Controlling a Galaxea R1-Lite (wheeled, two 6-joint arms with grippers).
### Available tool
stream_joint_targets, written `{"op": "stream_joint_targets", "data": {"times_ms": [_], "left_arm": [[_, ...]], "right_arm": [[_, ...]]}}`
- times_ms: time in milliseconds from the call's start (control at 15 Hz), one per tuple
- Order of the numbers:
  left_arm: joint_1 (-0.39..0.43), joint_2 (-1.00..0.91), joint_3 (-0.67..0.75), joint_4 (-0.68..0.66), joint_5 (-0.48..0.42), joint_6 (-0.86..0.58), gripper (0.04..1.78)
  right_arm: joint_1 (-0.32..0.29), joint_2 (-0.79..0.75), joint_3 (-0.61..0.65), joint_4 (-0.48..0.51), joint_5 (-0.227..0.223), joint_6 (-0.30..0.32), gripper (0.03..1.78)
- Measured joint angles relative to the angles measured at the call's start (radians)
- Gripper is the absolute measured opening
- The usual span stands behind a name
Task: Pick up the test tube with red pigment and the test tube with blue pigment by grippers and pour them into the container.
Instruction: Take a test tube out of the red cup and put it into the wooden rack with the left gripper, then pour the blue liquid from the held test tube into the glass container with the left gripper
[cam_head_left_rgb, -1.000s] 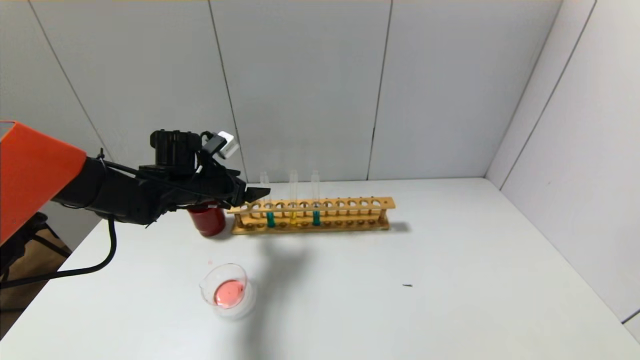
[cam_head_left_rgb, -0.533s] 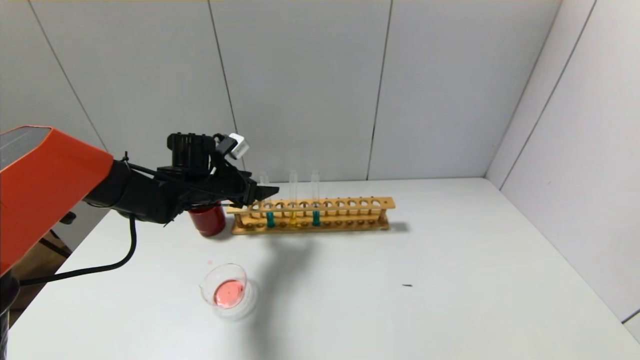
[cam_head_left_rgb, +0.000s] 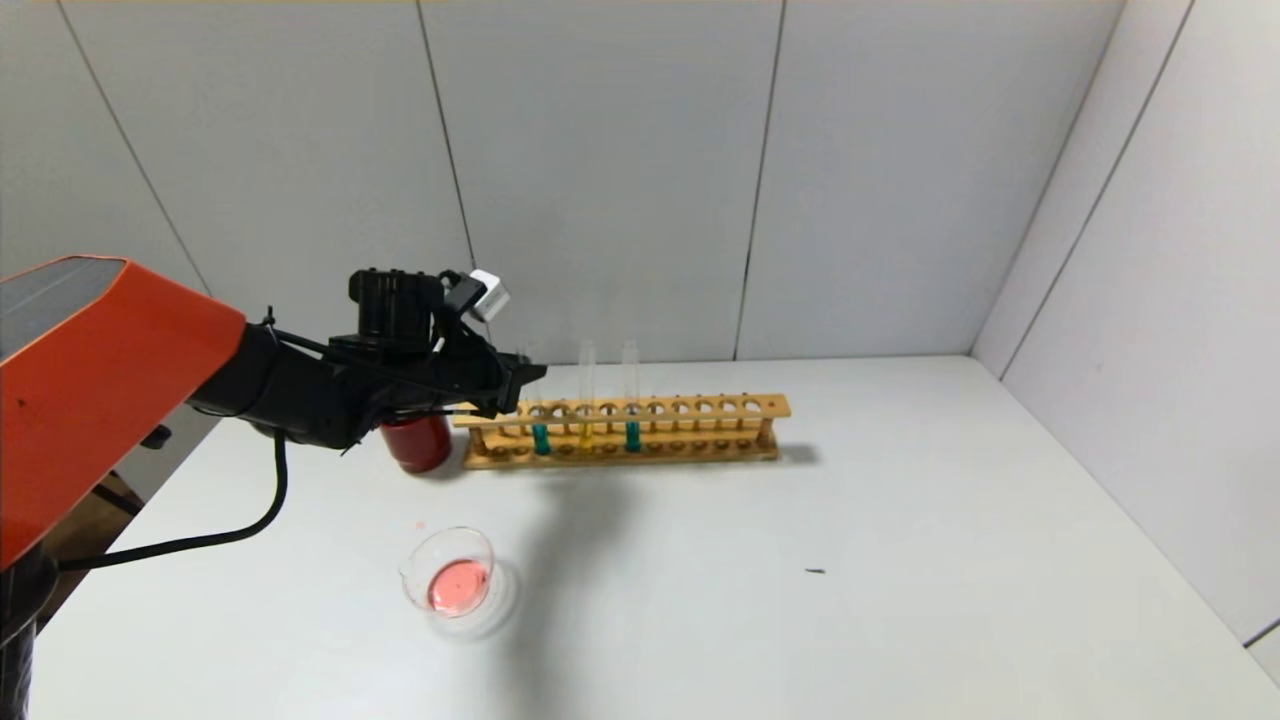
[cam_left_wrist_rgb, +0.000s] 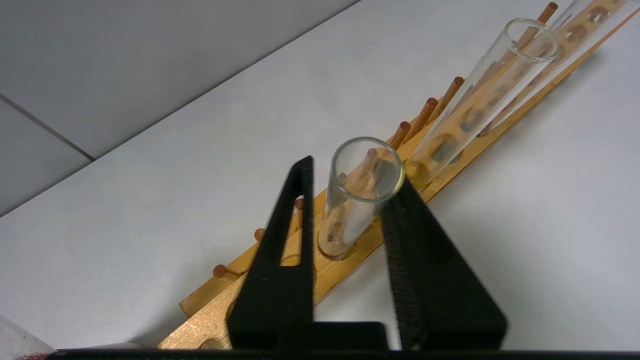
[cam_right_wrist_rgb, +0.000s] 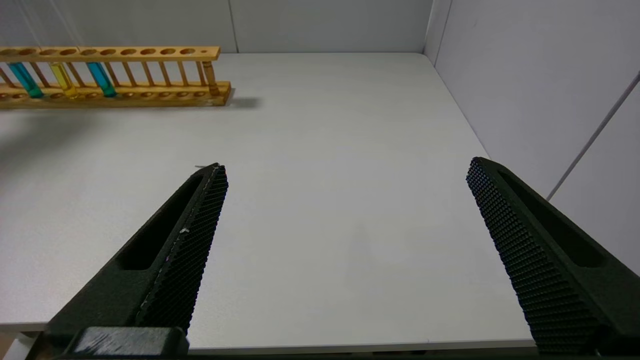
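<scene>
left gripper (cam_left_wrist_rgb: 352, 175): jaws nearly shut, straddling the top of the first tube in the rack (cam_head_left_rgb: 720, 408). one finger (cam_left_wrist_rgb: 415, 240) touches the glass just under the rim; the other finger stands a little clear of it. not pinching yet.

the tube between the jaws (cam_head_left_rgb: 540, 437) holds greener teal liquid, as the head view shows; the wrist view hides its colour. the test tube with blue pigment (cam_head_left_rgb: 632, 435) stands upright in the rack at 3 o'clock from the jaws, third in the row, past the yellow tube (cam_head_left_rgb: 585, 432). untouched.

dark red cup (cam_head_left_rgb: 415, 445) just beside the rack's end, at 7 o'clock from the jaws. container (cam_head_left_rgb: 478, 545) sits well apart toward 6 o'clock, nearer the robot, with a pool of pink-red liquid in its bottom.

test tube with red pigment: not seen in any view.

right gripper (cam_right_wrist_rgb: 346, 165): jaws wide apart, nothing between them, idle well above the table (cam_head_left_rgb: 900, 550) at the robot's right.

judgement: red pour looks done, about half way. blue lift and pour are left. the jaws seem set on the wrong, greener tube; they likely need to shift to 3 o'clock.
</scene>
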Motion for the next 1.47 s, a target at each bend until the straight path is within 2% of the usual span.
{"op": "stream_joint_targets", "data": {"times_ms": [133,600,1200,1467], "left_arm": [[-0.001,0.007,0.0,-0.013,0.0,0.0,0.3],[-0.008,-0.016,0.004,-0.023,0.006,0.001,0.3],[-0.026,-0.254,0.004,-0.032,0.03,-0.024,0.3],[-0.022,-0.359,0.074,-0.037,0.031,-0.016,0.3]], "right_arm": [[0.0,0.0,0.0,0.0,0.0,0.0,1.75],[0.0,0.0,0.0,0.0,0.0,0.0,1.75],[0.0,0.0,0.0,0.0,0.0,0.0,1.75],[0.0,0.0,0.0,0.0,0.0,0.0,1.75]]}}
